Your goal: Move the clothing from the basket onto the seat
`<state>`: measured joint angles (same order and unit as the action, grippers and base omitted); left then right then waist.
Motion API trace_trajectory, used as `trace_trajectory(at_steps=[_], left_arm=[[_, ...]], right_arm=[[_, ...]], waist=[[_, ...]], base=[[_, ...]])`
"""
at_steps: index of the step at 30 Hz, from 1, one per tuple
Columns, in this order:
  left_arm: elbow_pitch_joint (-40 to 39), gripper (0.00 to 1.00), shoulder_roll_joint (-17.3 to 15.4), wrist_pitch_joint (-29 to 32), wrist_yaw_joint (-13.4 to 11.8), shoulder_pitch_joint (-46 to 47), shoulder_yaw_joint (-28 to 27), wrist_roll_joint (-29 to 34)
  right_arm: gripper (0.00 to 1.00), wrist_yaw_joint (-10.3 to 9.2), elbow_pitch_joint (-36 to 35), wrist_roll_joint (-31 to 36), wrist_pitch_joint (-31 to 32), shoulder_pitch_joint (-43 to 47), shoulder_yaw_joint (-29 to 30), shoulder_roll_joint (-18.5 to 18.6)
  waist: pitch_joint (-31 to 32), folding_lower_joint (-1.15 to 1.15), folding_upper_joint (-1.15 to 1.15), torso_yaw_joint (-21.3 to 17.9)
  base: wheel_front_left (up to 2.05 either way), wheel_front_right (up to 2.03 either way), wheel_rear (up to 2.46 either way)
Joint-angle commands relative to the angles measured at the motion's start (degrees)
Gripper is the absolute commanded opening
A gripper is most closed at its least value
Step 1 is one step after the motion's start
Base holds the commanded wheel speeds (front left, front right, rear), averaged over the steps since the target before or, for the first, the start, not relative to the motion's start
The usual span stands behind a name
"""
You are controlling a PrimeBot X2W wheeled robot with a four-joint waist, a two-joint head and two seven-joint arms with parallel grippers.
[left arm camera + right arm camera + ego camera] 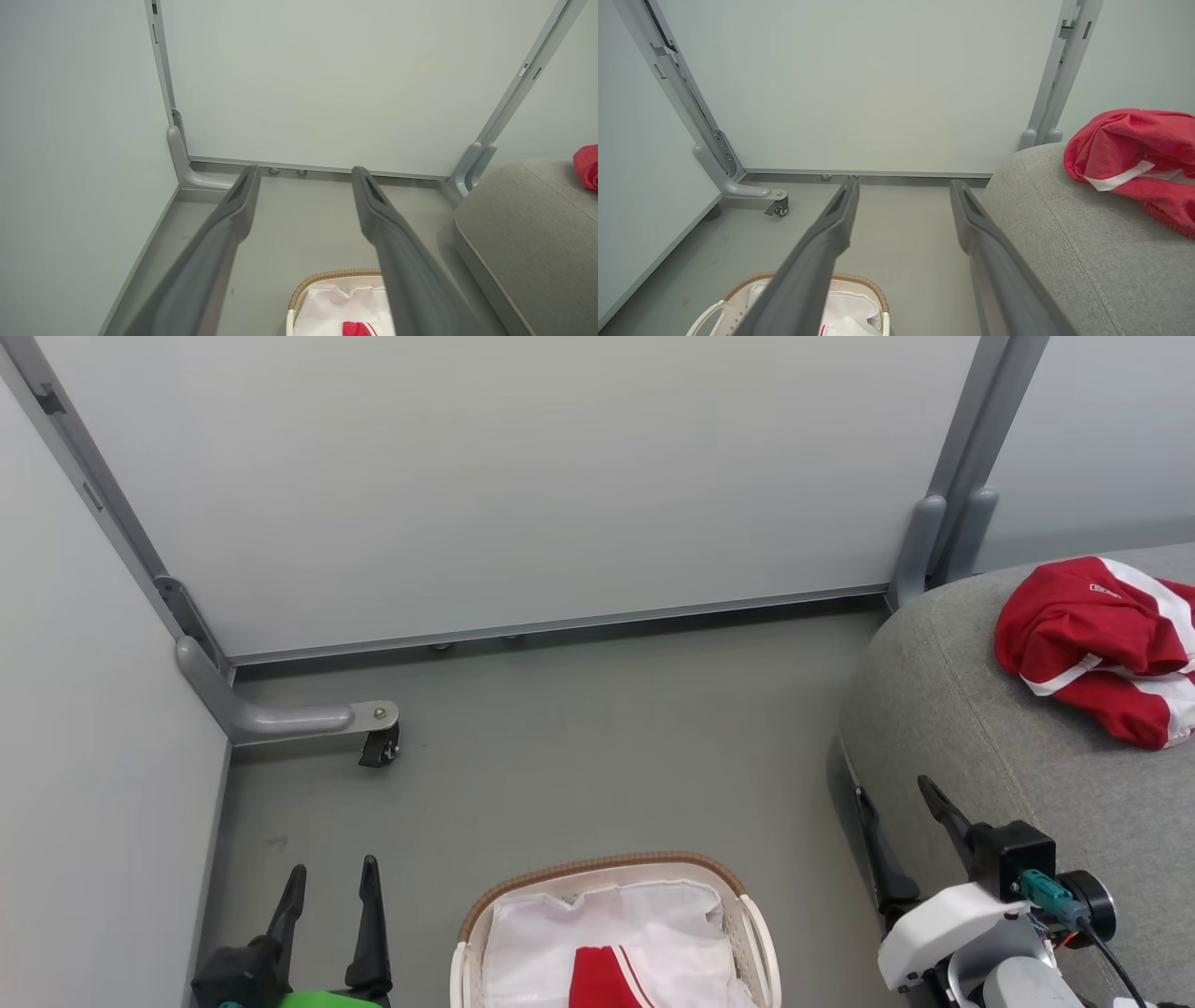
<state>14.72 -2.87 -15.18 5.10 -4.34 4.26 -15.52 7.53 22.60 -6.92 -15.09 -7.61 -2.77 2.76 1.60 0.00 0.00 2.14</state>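
A: Are we gripping anything?
B: No, our left gripper (333, 864) and right gripper (892, 786) are hanging wide apart, empty. One red garment (1092, 649) is lying by the seat's (943, 709) rounded corner; the other garment (607, 978) is resting inside the basket (597, 866).

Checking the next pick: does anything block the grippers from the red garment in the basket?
Nothing visible covers it. The red garment lies atop the white liner, open from above; only the basket rim stands between it and the left gripper or right gripper.

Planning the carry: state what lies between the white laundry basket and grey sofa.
Bare grey floor separates white plastic basket from grey fabric sofa, per the head view.
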Motion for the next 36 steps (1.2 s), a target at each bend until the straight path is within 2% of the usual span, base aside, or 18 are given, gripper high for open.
trace_trajectory(at_steps=[1, 22, 36], left_arm=[[-0.31, 1.0, -0.05, 0.05, 0.01, -0.75, 0.39, -0.33], [-0.01, 1.0, -0.04, 0.05, -0.1, -0.08, 1.81, 0.67], [0.31, 1.0, -0.05, 0.04, 0.42, 0.89, 3.77, 2.89]], right_arm=[[1.0, -0.08, -0.17, 0.01, -0.12, 1.11, -0.18, 0.25], [1.0, -0.08, -0.19, -0.79, -0.12, 0.87, -1.63, 0.25], [1.0, -0.08, -1.15, 0.52, -0.12, 0.93, -0.19, 0.24]], waist=[[0.34, 0.0, 0.0, 0.03], [0.48, 0.0, 0.0, -0.29], [-0.57, 0.0, 0.0, -0.88]], base=[[0.0, 0.0, 0.0], [0.0, 0.0, 0.0], [0.0, 0.0, 0.0]])
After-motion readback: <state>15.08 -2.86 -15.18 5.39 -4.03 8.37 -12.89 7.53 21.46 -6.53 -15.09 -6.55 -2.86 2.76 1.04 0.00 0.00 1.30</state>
